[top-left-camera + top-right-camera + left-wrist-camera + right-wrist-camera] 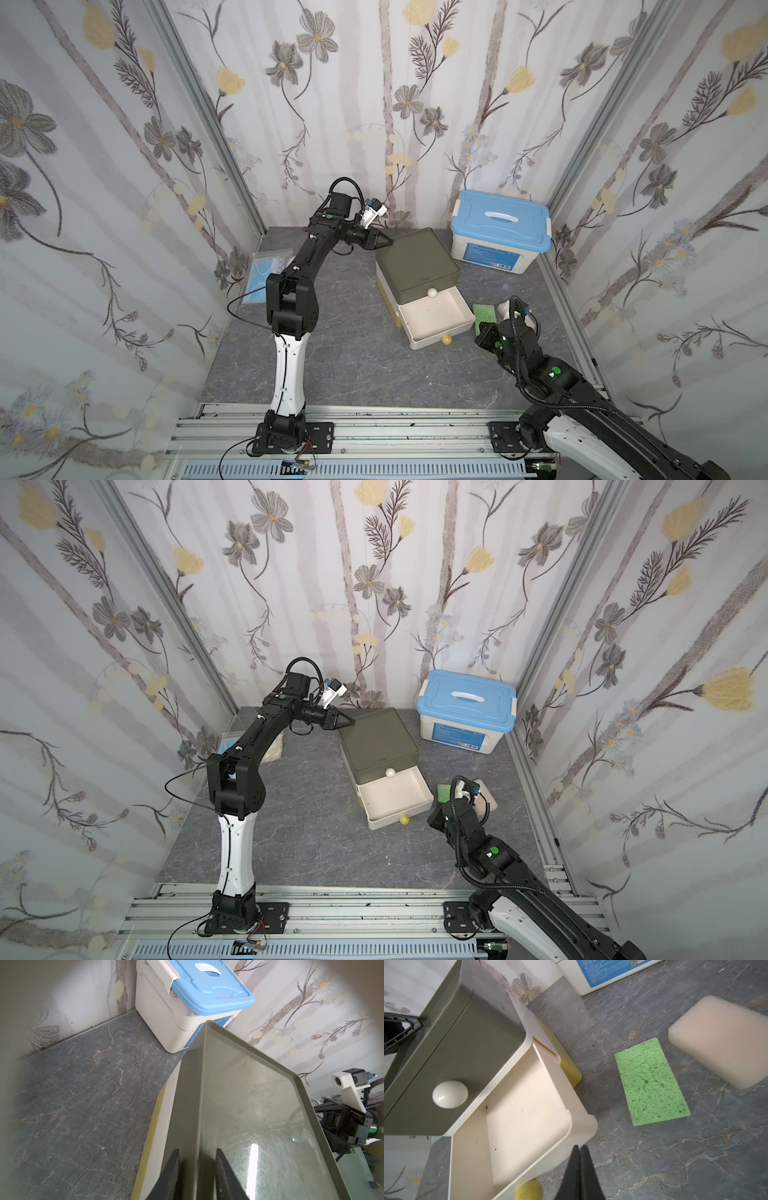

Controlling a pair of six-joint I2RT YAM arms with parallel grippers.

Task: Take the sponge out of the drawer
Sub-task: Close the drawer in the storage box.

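- Blue face masks in a clear plastic packet [268, 270] lie flat at the far left of the grey marbled tabletop [353, 365]. They play no part here.
- Left gripper [383, 242]: narrow pinch on the raised back-corner rim of the olive-grey square plastic cabinet [415, 262]. The wrist view shows one finger on each side of the rim. I read this as bracing the cabinet.
- The cream plastic lower drawer [432, 316] is pulled out toward the robot. It is bare inside apart from a few specks.
- The thin green rectangular sponge [651, 1082] lies flat on the tabletop, just beside the drawer's right wall and not touching it.
- A thick beige foam sponge [720, 1041] sits near it, further right, and looks smeared in the wrist view. I cannot tell which of the two came from the drawer. Neither is in it now.
- Right gripper [579, 1149]: fingers pressed together with nothing between them, hovering just beside the drawer's front corner on the sponge side.
- A white plastic tub with a blue lid [500, 226] stands at the back right, well apart.
- Judgement: removal looks complete, and the step in hand is closing the drawer.
- The right arm should lift straight up before swinging, so the closed tips neither catch the drawer's front wall nor nudge the green sponge.
- The left gripper should open fully before pulling back, or it may drag the cabinet.
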